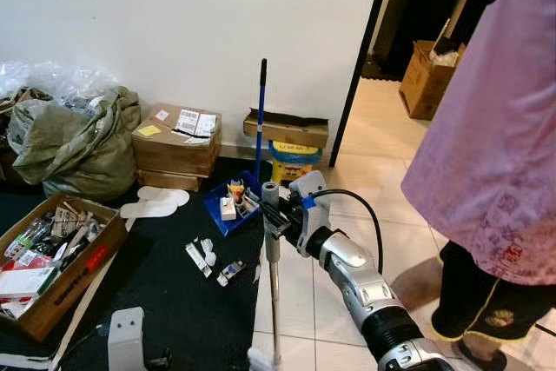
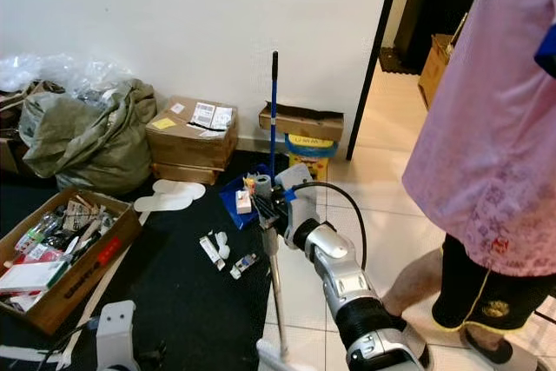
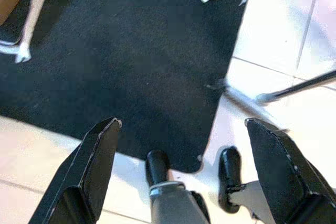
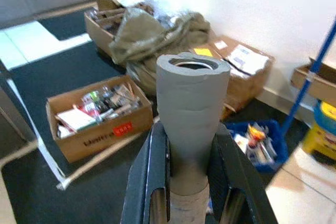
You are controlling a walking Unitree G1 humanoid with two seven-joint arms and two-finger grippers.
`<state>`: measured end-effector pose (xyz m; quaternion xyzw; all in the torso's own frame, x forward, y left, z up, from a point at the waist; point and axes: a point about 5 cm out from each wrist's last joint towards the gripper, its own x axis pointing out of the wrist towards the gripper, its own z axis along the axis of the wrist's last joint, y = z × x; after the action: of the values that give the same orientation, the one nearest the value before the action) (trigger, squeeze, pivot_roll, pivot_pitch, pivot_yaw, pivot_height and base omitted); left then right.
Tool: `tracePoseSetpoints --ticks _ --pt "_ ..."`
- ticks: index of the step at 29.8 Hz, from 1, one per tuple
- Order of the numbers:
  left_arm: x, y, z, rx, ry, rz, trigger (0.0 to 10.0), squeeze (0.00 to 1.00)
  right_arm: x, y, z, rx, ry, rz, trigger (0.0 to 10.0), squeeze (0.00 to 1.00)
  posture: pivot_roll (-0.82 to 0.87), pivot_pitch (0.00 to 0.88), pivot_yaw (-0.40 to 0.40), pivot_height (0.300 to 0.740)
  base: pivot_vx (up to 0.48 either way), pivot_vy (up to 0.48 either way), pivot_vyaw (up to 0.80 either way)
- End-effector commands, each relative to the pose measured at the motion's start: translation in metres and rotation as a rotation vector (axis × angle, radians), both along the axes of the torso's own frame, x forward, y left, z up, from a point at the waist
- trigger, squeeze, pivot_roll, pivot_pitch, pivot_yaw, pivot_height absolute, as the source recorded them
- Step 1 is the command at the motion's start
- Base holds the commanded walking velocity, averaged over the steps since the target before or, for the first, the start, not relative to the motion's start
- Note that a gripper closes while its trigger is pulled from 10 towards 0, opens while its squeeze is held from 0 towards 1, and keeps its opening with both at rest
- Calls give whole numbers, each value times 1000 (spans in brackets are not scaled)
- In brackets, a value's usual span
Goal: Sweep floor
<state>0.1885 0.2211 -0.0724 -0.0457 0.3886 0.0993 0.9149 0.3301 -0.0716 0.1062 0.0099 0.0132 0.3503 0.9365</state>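
Right hand [image 1: 271, 215] clamped on the broom handle [image 1: 272, 249], upright at the black rug's [image 1: 182, 301] edge.
Grey foam grip tops a silver pole; the bristles are cut off below. Left hand [image 3: 191, 166] hangs with fingers apart.

Two claws [image 1: 271, 217] [image 3: 184, 145], one broom [image 1: 273, 284], one person [image 1: 495, 145], several cardboard boxes [image 1: 176, 147]

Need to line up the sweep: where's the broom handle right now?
The broom handle stands upright in the right hand, mid-frame in the head views, at the black mat edge, just in front of the blue bin.
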Motion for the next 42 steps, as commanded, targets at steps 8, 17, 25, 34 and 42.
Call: tracePoseSetpoints --ticks 8,17,25,34,42 --pt "-2 -1 -1 -6 6 -3 10000 0 7 5 30 82 -95 31 10000 0 -61 0 -40 740 324 0 0" --pt "-1 1 -1 -2 5 -14 10000 0 10 4 38 102 -114 21 10000 0 -58 0 -31 740 328 0 0" --pt "-2 1 -1 2 10 -22 10000 0 8 7 43 118 -127 52 10000 0 -57 0 -25 740 327 0 0" --pt "-3 3 -1 6 15 -25 10000 0 3 10 53 114 -173 184 10000 0 -52 0 -26 740 330 0 0" --pt "-5 5 -2 8 24 -29 10000 0 4 8 67 97 -192 286 10000 0 -47 0 -26 740 326 0 0"
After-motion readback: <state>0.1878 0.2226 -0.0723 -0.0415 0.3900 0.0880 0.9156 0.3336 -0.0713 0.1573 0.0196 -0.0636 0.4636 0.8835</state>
